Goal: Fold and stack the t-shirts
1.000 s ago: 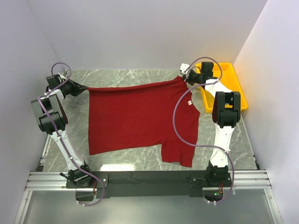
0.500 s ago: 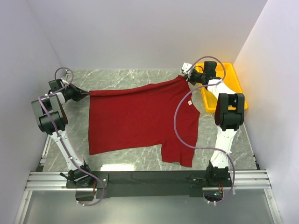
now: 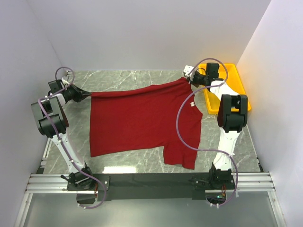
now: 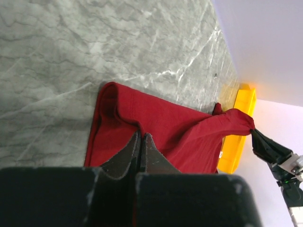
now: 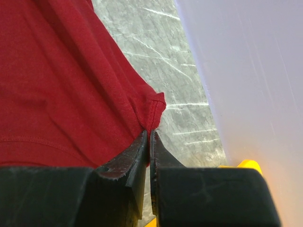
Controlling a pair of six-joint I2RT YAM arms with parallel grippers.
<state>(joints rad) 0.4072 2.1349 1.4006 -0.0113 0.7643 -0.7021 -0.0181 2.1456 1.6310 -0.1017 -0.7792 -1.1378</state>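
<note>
A yellow plastic tray (image 3: pixel 238 82) sits at the far right corner of the grey marble bench (image 3: pixel 128 78), close beside the white right-hand wall (image 3: pixel 270 71).

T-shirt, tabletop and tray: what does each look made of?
T-shirt: soft knit cloth, matte dark red; it sags and creases, with stitched hems. Tabletop: grey marble look with white veins, slightly glossy; could be stone or a printed laminate. Tray: probably moulded plastic, smooth uniform yellow.
</note>
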